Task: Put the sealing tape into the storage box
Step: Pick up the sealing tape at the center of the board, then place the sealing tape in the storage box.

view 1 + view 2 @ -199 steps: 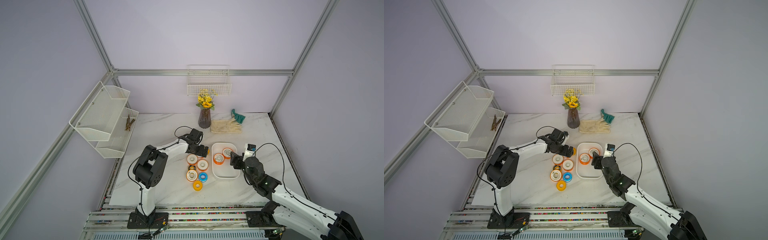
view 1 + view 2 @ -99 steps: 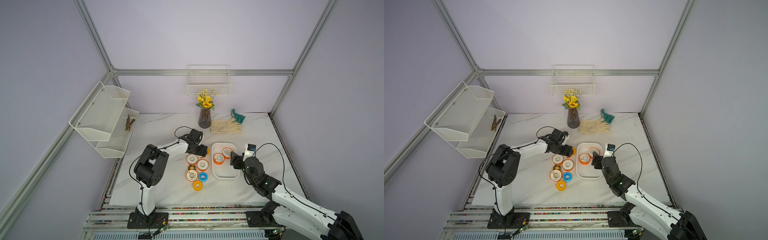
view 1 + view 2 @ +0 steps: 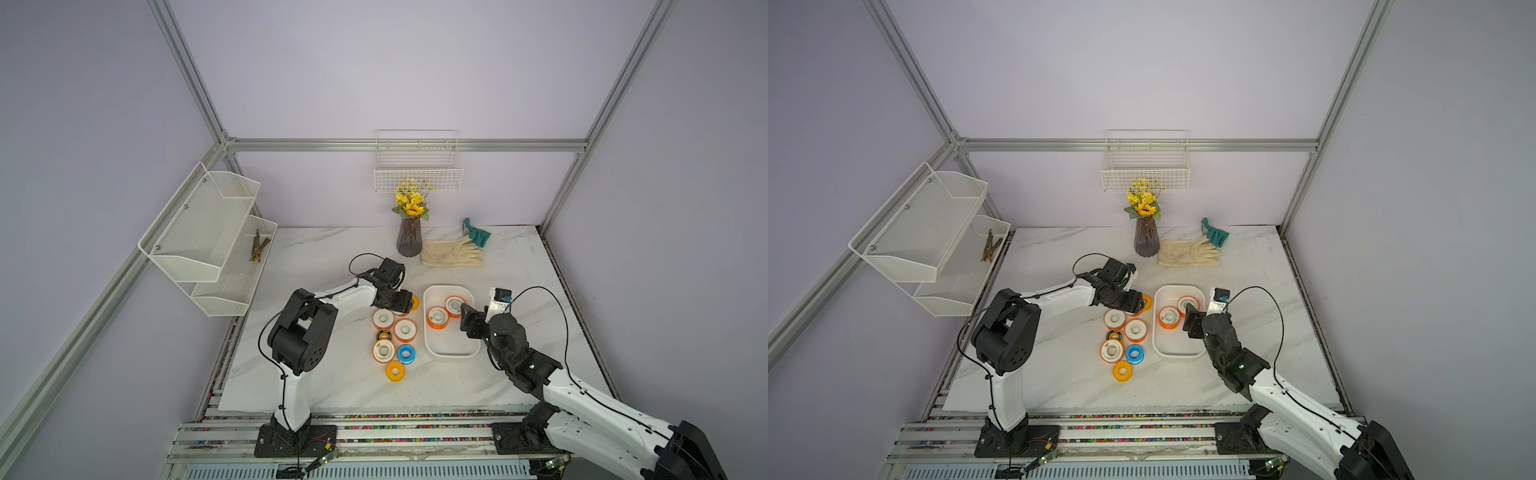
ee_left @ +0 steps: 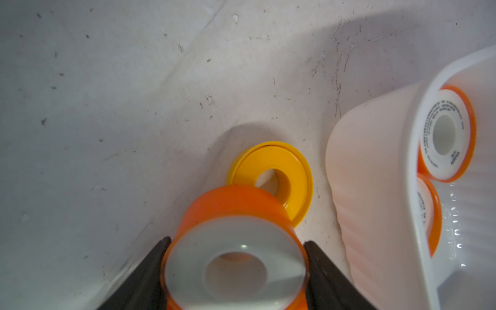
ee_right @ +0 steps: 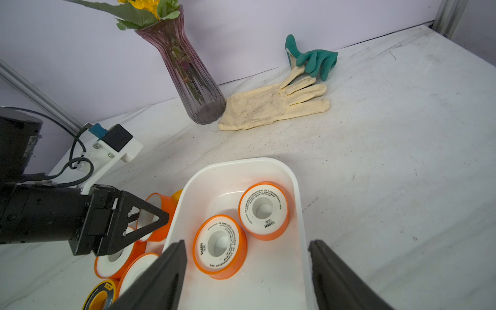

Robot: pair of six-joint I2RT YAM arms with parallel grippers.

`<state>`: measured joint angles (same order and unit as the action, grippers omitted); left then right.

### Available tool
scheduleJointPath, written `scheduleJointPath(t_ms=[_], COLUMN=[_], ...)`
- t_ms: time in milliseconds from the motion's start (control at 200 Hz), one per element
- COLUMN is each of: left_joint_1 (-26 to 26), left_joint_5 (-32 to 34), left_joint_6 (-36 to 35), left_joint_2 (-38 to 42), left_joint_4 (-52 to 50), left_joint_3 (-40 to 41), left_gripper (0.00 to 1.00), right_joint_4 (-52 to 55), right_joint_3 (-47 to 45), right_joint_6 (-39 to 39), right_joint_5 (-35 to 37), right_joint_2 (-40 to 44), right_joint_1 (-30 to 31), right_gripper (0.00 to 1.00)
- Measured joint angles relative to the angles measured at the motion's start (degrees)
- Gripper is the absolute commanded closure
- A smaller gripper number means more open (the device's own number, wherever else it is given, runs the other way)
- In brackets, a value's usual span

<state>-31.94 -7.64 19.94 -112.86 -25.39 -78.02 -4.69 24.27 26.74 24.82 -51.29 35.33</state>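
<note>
One orange spool [image 4: 233,236] I'm pinching in the left fingers [image 4: 142,284] beside the storage box [image 4: 370,171]; I'm aiming to lift level over its rim, right fingers [image 5: 161,279] hanging spread.

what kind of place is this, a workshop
Probably a robot test cell, not a real workshop: an aluminium frame, two arms bolted to a rail, and staged props like a glove and vase.

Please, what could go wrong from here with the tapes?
1. The left tool holds the orange spool by its curved rim; it may slip out.
2. The yellow spool lies close beside it and could be knocked.
3. The right tool hangs open over the storage box, so the arms may collide.
</note>
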Motion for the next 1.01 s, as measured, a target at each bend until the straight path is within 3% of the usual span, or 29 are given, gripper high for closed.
scheduleJointPath(t_ms=[345,740,1005], left_joint_1=[-2.1,-15.5,-22.3], left_joint_5=[3.0,6.7,7.5], left_joint_6=[0.0,-0.2,0.2], left_joint_2=[5.4,7.0,0.0], left_joint_4=[-7.1,-14.6,-17.3], left_joint_3=[-2.6,-15.0,-20.0], left_gripper=[0.34,0.36,0.36], right_joint_4=[0.0,1.0,3.1], right_joint_3=[0.0,-0.3,-2.2], right_joint_6=[0.0,3.6,8.1], right_joint_5=[0.3,1.8,0.3], right_joint_2=[0.0,2.2,4.0], right_joint_1=[0.0,-3.2,-10.0], right_gripper=[0.24,0.29,0.31])
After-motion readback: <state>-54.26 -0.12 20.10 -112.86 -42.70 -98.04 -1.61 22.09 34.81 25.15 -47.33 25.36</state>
